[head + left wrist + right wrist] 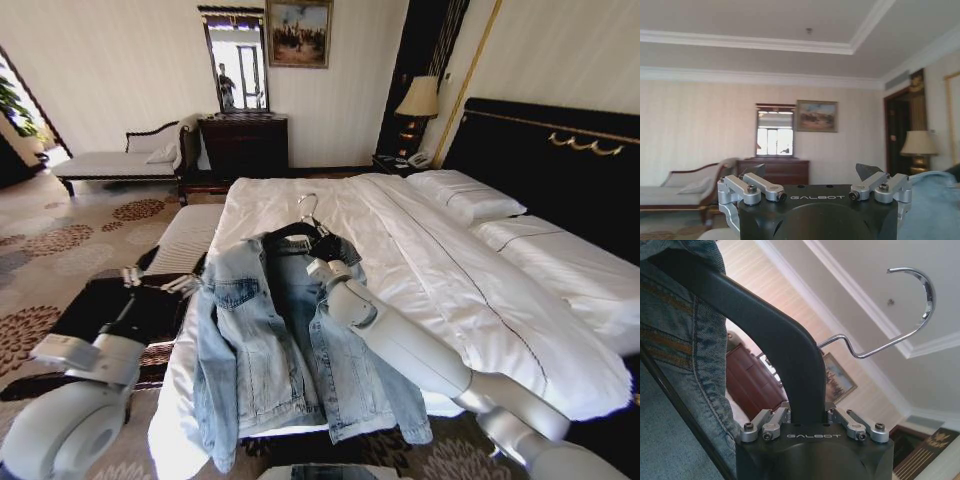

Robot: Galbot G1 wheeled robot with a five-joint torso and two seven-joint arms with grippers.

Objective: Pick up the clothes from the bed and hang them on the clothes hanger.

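the right gripper [322, 252] was clamped on the clothes hanger [300, 232] inside the denim jacket [280, 340], held above the bed [450, 270]. left gripper [815, 187] was moving, wide apart beside the bed. keeping the hanger level would probably stop the collar slipping.

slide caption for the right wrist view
Right claw shut on the black clothes hanger, denim jacket draped over it.
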